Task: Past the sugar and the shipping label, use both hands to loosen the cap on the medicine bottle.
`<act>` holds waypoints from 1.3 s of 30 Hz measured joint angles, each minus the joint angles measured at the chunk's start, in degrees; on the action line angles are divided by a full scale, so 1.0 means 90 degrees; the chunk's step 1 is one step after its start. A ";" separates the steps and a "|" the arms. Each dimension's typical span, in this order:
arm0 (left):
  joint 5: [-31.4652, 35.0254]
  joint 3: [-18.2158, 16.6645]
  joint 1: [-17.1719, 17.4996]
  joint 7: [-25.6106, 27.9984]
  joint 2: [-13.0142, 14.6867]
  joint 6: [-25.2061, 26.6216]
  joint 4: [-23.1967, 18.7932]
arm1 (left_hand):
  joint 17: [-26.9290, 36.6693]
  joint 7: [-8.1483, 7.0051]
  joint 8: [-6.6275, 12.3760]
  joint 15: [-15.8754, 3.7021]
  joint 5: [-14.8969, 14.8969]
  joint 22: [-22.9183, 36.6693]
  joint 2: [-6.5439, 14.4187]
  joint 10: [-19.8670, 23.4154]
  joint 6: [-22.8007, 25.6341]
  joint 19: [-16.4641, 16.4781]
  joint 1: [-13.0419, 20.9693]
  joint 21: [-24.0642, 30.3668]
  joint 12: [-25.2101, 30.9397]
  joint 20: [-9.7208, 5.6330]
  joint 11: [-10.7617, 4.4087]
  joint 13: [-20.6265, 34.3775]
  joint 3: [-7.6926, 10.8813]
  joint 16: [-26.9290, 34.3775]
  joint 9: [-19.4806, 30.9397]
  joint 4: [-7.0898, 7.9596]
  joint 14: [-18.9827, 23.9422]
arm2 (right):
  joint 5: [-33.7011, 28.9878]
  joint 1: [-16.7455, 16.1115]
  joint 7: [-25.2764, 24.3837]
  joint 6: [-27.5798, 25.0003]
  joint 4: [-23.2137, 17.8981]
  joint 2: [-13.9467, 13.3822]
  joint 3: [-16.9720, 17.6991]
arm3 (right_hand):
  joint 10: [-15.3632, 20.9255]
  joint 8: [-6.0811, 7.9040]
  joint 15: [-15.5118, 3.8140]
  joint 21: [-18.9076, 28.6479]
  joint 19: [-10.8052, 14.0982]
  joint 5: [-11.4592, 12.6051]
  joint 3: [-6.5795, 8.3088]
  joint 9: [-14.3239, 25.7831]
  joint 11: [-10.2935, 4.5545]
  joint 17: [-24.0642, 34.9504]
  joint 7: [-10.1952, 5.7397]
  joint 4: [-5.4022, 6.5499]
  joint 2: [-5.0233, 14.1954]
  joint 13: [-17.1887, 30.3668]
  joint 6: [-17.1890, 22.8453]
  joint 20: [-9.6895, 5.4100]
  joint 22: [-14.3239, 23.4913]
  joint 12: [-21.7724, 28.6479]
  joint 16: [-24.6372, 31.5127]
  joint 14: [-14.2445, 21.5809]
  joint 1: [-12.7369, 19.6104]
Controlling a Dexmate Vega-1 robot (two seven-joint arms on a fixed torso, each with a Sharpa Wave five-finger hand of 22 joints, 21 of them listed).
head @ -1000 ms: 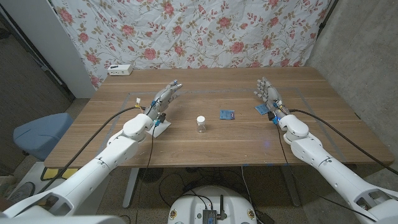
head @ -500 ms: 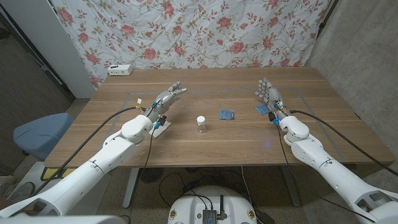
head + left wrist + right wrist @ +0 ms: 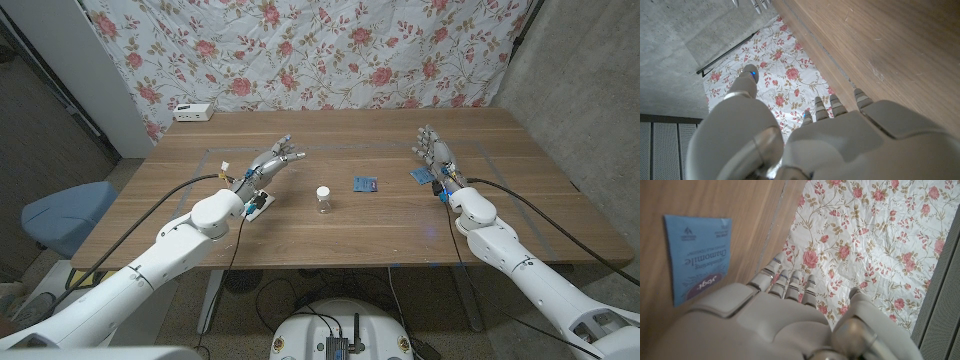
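- Swinging inward: left hand (image 3: 268, 165) has turned toward the worktop (image 3: 330, 230) middle over the last second, fingers (image 3: 290, 155) spread, holding nothing; reads as the start of a reach.
- White label (image 3: 258, 202) under the left wrist, mostly covered.
- Medicine bottle (image 3: 323, 199) upright mid-worktop, cap on, untouched, well apart from both hands.
- Blue packet (image 3: 366, 183) just right of it; print unreadable.
- Right hand (image 3: 434, 152) unmoved, fingers released, empty, beside a tea sachet (image 3: 697, 255).
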 measured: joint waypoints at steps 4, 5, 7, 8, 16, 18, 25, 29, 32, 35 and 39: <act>0.0092 -0.0022 0.0118 0.0096 0.0117 0.0108 -0.0243 | 0.0000 0.0000 0.0000 -0.0021 0.0056 0.0000 -0.0025 0.0000 0.0000 -0.0291 0.0141 -0.0008 0.0000 0.0035 0.0000 0.0025 -0.0085 0.0000 0.0008 0.0014 -0.0021 | -0.0011 -0.0022 -0.0033 0.0024 -0.0020 0.0004 0.0010 | 0.0000 0.0000 0.0015 0.0000 0.0000 0.0000 0.0000 0.0000 0.0000 0.0000 0.0000 0.0000 0.0000 0.0000 0.0000 0.0000 0.0000 0.0000 0.0000 0.0015 0.0000; 0.0137 -0.0028 0.0158 0.0142 0.0151 0.0145 -0.0322 | 0.0000 0.0000 0.0000 -0.0045 0.0093 0.0000 -0.0027 0.0000 0.0000 -0.0360 0.0143 -0.0027 0.0000 0.0042 0.0000 0.0029 -0.0124 0.0000 0.0008 0.0016 -0.0045 | -0.0014 -0.0033 -0.0046 0.0038 -0.0023 0.0007 0.0016 | 0.0000 0.0000 0.0026 0.0000 0.0000 0.0000 0.0000 0.0000 0.0000 0.0000 0.0000 0.0000 0.0000 0.0000 0.0000 0.0000 0.0000 0.0000 0.0000 0.0026 0.0000; 0.0181 -0.0032 0.0191 0.0187 0.0177 0.0178 -0.0384 | 0.0000 0.0000 0.0029 -0.0070 0.0119 0.0000 -0.0034 0.0036 0.0001 -0.0432 0.0217 -0.0027 0.0000 0.0046 -0.0036 0.0029 -0.0134 0.0000 0.0008 0.0011 -0.0039 | -0.0016 -0.0043 -0.0057 0.0048 -0.0028 0.0010 0.0021 | 0.0000 0.0000 0.0035 0.0000 0.0000 0.0000 0.0000 0.0000 0.0000 0.0000 0.0000 0.0000 0.0000 0.0000 0.0000 0.0000 0.0000 0.0000 0.0000 0.0035 0.0000; 0.0222 -0.0037 0.0225 0.0228 0.0202 0.0208 -0.0450 | 0.0000 0.0000 0.0031 -0.0080 0.0119 0.0000 -0.0034 0.0068 0.0001 -0.0432 0.0217 -0.0027 0.0000 0.0046 -0.0030 0.0029 -0.0161 0.0000 0.0008 0.0021 -0.0030 | -0.0018 -0.0053 -0.0068 0.0057 -0.0034 0.0014 0.0025 | 0.0000 0.0000 0.0035 0.0000 0.0000 0.0000 0.0000 0.0000 0.0000 0.0000 0.0000 0.0000 0.0000 0.0000 0.0000 0.0000 0.0000 0.0000 0.0000 0.0035 0.0000; 0.0499 -0.0054 0.0399 0.0462 0.0314 0.0381 -0.0794 | -0.0001 0.0000 0.0057 -0.0125 0.0166 -0.0001 -0.0032 0.0218 0.0001 -0.0432 0.0335 0.0000 0.0024 0.0046 -0.0033 0.0014 -0.0263 0.0031 0.0008 0.0034 0.0130 | -0.0044 -0.0107 -0.0141 0.0114 -0.0051 0.0036 0.0047 | 0.0000 0.0001 0.0035 0.0024 0.0033 0.0000 0.0000 0.0000 0.0000 -0.0001 -0.0001 0.0000 0.0000 0.0000 -0.0001 0.0034 0.0000 0.0000 0.0031 0.0035 0.0000; 0.0578 -0.0052 0.0443 0.0506 0.0331 0.0406 -0.0889 | -0.0001 -0.0012 0.0057 -0.0112 0.0205 -0.0001 -0.0035 0.0263 -0.0012 -0.0435 0.0403 0.0024 0.0049 0.0043 -0.0036 0.0010 -0.0316 0.0032 0.0008 0.0021 0.0235 | -0.0057 -0.0112 -0.0156 0.0134 -0.0052 0.0042 0.0049 | -0.0001 0.0001 0.0035 0.0024 0.0033 0.0000 0.0000 0.0000 0.0001 -0.0001 -0.0034 0.0000 0.0000 0.0000 -0.0035 0.0034 0.0000 0.0000 0.0031 0.0035 0.0000; 0.1128 0.0062 0.0512 0.0826 0.0298 0.0408 -0.0997 | -0.0001 -0.0083 0.0124 -0.0144 0.0260 -0.0016 0.0011 0.0434 -0.0030 -0.0283 0.0625 0.0074 0.0049 -0.0240 -0.0087 0.0011 -0.0451 0.0075 -0.0011 0.0045 0.0544 | -0.0095 -0.0123 -0.0207 0.0186 -0.0048 0.0067 0.0054 | 0.0024 0.0001 0.0035 0.0024 0.0033 0.0000 -0.0028 0.0000 0.0026 -0.0001 -0.0116 -0.0027 0.0018 0.0000 0.0000 0.0034 0.0000 0.0000 0.0031 0.0035 -0.0018; 0.1381 0.0133 0.0547 0.0938 0.0280 0.0407 -0.1049 | -0.0001 -0.0083 0.0124 -0.0137 0.0260 -0.0017 0.0025 0.0469 -0.0030 -0.0248 0.0661 0.0074 0.0049 -0.0274 -0.0059 0.0011 -0.0468 0.0075 -0.0010 0.0046 0.0573 | -0.0119 -0.0129 -0.0246 0.0211 -0.0033 0.0085 0.0055 | 0.0045 0.0001 0.0035 0.0024 0.0033 0.0000 -0.0027 0.0000 0.0046 -0.0001 -0.0155 -0.0027 0.0019 0.0000 0.0018 0.0034 0.0000 0.0000 0.0030 0.0035 -0.0019; 0.1593 0.0171 0.0582 0.0992 0.0280 0.0408 -0.1096 | -0.0001 -0.0083 0.0124 -0.0137 0.0260 -0.0017 -0.0011 0.0525 -0.0030 -0.0248 0.0697 0.0074 0.0049 -0.0274 -0.0070 0.0011 -0.0518 0.0075 -0.0010 0.0045 0.0641 | -0.0137 -0.0134 -0.0273 0.0233 -0.0028 0.0099 0.0055 | 0.0045 0.0001 0.0035 0.0024 0.0033 0.0000 -0.0027 0.0000 0.0046 -0.0001 -0.0184 -0.0027 0.0026 0.0000 0.0001 0.0034 0.0000 0.0000 0.0031 0.0035 -0.0026; 0.1774 0.0218 0.0638 0.1049 0.0288 0.0436 -0.1153 | -0.0001 -0.0080 0.0142 -0.0147 0.0260 -0.0017 -0.0001 0.0613 -0.0028 -0.0213 0.0755 0.0074 0.0049 -0.0308 -0.0109 0.0011 -0.0560 0.0075 -0.0010 0.0052 0.0703 | -0.0155 -0.0138 -0.0297 0.0253 -0.0020 0.0112 0.0056 | 0.0045 0.0001 0.0035 0.0024 0.0033 0.0000 -0.0027 0.0000 0.0046 -0.0001 -0.0184 -0.0027 0.0026 0.0000 0.0001 0.0034 0.0000 0.0000 0.0030 0.0035 -0.0026; 0.2096 0.0277 0.0703 0.1211 0.0279 0.0487 -0.1196 | -0.0012 -0.0180 0.0172 -0.0137 0.0260 -0.0016 0.0012 0.0771 0.0117 -0.0200 0.0808 0.0074 0.0097 -0.0385 -0.0217 0.0012 -0.0623 0.0075 -0.0010 0.0057 0.0823 | -0.0177 -0.0148 -0.0334 0.0281 -0.0016 0.0134 0.0056 | 0.0045 0.0001 0.0035 0.0024 0.0033 0.0000 -0.0027 0.0000 0.0046 -0.0001 -0.0183 -0.0027 0.0025 0.0000 0.0001 0.0034 0.0026 0.0000 0.0030 0.0034 -0.0027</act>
